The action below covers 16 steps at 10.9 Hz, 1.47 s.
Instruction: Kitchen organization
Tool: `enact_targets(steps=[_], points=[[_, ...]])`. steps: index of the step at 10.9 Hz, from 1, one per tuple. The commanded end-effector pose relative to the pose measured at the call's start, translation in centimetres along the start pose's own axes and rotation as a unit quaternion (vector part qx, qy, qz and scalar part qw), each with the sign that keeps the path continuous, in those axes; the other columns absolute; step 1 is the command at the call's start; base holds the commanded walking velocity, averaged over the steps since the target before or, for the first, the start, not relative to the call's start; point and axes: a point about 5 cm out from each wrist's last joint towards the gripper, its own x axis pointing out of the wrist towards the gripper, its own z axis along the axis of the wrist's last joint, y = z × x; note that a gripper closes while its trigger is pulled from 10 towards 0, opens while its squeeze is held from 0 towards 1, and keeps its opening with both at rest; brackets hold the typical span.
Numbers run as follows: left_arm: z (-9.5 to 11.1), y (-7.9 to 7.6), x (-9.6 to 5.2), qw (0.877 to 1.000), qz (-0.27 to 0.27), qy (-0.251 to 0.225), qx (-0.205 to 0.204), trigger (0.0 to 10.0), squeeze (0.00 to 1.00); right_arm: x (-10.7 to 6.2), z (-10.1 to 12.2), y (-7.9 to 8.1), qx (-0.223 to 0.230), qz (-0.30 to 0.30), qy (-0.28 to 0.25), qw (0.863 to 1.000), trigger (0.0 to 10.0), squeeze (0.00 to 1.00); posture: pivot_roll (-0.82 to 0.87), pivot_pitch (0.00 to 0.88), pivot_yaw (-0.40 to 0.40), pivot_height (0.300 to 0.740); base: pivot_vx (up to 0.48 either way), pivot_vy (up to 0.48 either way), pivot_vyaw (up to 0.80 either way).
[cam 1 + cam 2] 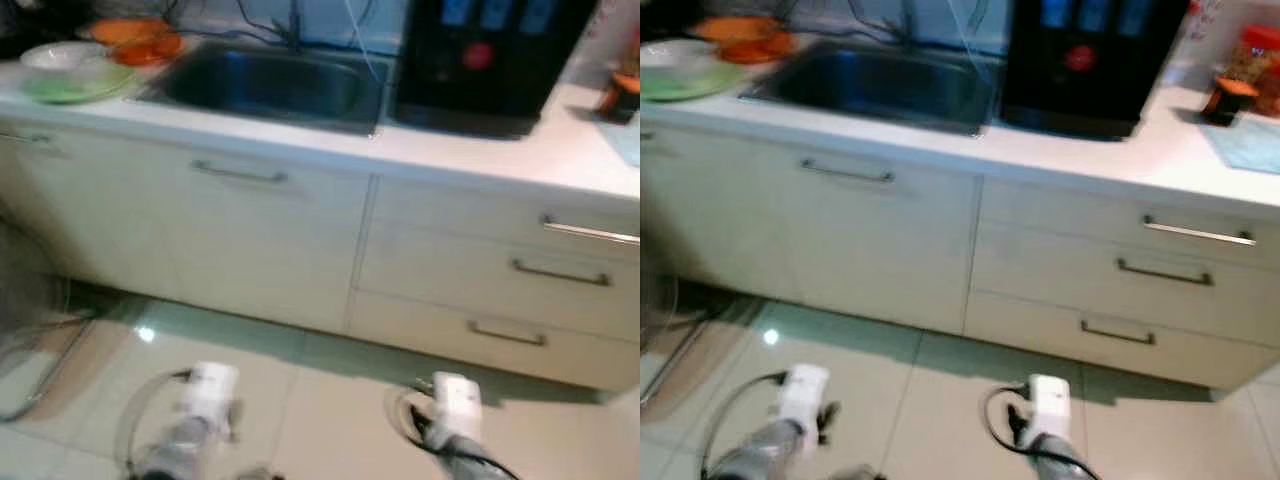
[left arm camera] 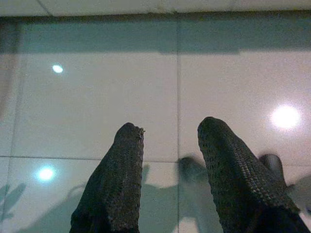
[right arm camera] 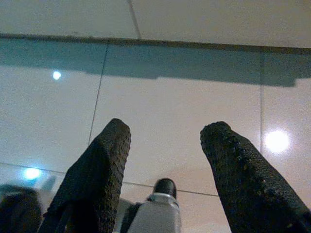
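On the far left of the white counter sat a green plate with a white bowl on it, and an orange dish just beside them. Next came the metal sink. Right of the sink stood a big black machine, and an orange jar sat at the far right. Under the counter were pale cupboards and drawers with a silver handle. Near the floor, the left gripper and the right gripper hung low, each with fingers apart and holding nothing.
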Motion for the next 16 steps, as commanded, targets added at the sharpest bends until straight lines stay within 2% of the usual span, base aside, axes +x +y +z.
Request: enact_targets(steps=[1,4,10,11,12,13,14,15,16], points=[[0.8,0.9,0.0,1.0,0.012,-0.009,0.004,10.0,0.0,0.1,0.1,0.5,0.01,0.005,0.0,1.0,10.0,0.0,-0.05,0.0,-0.049,0.719,0.0,0.48,0.0],[0.8,0.9,0.0,1.0,0.015,-0.009,0.001,10.0,0.0,0.1,0.1,0.6,0.011,0.005,0.001,1.0,10.0,0.0,-0.05,0.0,-0.052,0.719,0.0,0.48,-0.48],[1.2,1.0,0.0,0.999,0.023,-0.027,0.003,10.0,0.0,0.2,0.4,0.6,0.01,0.004,-0.006,1.0,10.0,0.0,-0.04,0.013,-0.052,0.719,0.0,0.0,0.0],[1.8,1.5,-0.1,0.998,0.039,-0.046,0.01,10.0,0.0,0.4,1.4,0.4,-0.01,-0.005,-0.025,1.0,10.0,0.0,-0.04,0.013,-0.052,0.719,0.0,0.0,0.0],[3.5,2.5,-0.2,0.992,0.071,-0.095,0.035,10.0,0.0,0.6,3.9,0.4,-0.031,-0.003,-0.078,0.996,10.0,0.0,-0.04,0.022,-0.054,0.719,0.0,0.0,0.0],[5.0,3.2,-0.4,0.986,0.092,-0.131,0.041,10.0,0.0,0.8,5.9,0.5,-0.069,-0.003,-0.117,0.991,10.0,0.0,-0.04,0.024,-0.056,0.719,0.0,0.0,0.0],[8.6,4.0,-0.8,0.974,0.098,-0.204,0.026,10.0,0.0,0.7,10.5,1.5,-0.128,0.013,-0.207,0.97,10.0,0.0,-0.04,0.024,-0.056,0.719,0.0,0.0,0.0],[10.0,3.8,-1.2,0.963,0.093,-0.254,0.018,10.0,0.0,0.2,14.3,2.7,-0.126,0.032,-0.279,0.952,10.0,0.0,-0.04,0.028,-0.063,0.719,0.0,0.0,0.0],[14.3,4.0,-2.1,0.94,0.1,-0.325,0.028,10.0,0.0,-1.0,18.3,3.8,-0.093,0.043,-0.36,0.927,10.0,0.0,-0.05,0.03,-0.064,0.719,0.0,0.0,0.0]])
